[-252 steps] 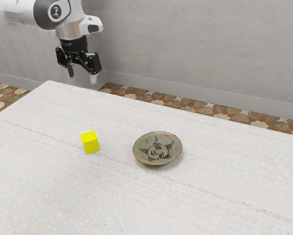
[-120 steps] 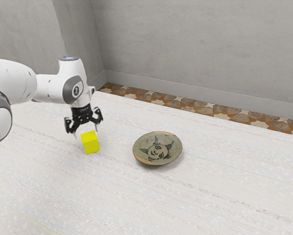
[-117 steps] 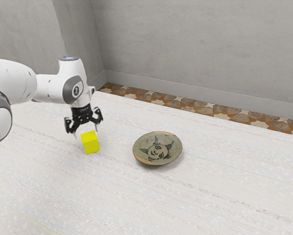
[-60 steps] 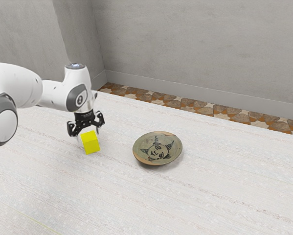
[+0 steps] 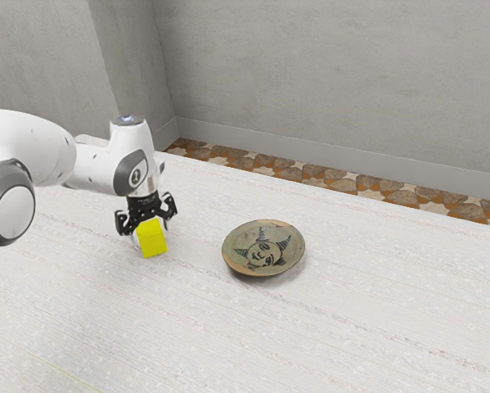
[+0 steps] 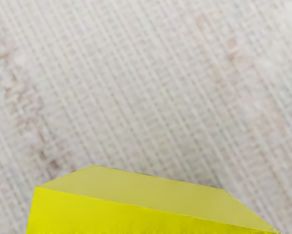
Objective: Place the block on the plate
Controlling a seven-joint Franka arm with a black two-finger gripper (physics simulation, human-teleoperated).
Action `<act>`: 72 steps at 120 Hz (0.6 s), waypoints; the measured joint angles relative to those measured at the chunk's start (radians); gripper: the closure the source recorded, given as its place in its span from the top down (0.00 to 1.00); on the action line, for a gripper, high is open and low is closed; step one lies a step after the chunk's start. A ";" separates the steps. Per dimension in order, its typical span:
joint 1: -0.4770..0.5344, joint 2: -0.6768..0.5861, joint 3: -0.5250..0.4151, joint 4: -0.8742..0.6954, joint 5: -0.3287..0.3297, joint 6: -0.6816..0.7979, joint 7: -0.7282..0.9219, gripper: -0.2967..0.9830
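In the exterior view, hold the fingers (image 5: 148,214) released and spread wide, low down at the yellow block (image 5: 151,238), with the black knuckles flaring toward nine and three o'clock. Find one pale tip just beside the block at nine o'clock; cannot tell about contact with it, the other tip being hidden. Bring the white arm (image 5: 33,141) in from between nine and ten o'clock, bending down to the black mount straight above the block, at twelve.

See the block upright on the pale surface (image 5: 334,319). From there, look toward three o'clock for the plate (image 5: 263,247), well apart from the block and resting on the same surface: round, grey-green, edged in brown, with dark drawings across the middle. Past the plate, toward one o'clock, meet the far edge of the surface, then the brown and cream patterned floor (image 5: 343,178), a light baseboard (image 5: 310,154) and the grey wall (image 5: 326,74).

In the wrist view, see the block large and close, with one face bright yellow and another duller, against the woven-looking surface with faint reddish-brown streaks.
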 joint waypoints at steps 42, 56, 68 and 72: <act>0.000 -0.003 -0.001 -0.001 -0.006 0.006 0.020 0.59; 0.000 -0.004 -0.001 0.000 -0.006 0.006 0.024 0.57; 0.000 -0.012 -0.001 0.000 -0.006 0.003 0.025 0.56; 0.000 -0.015 -0.001 0.000 -0.006 0.002 0.026 0.55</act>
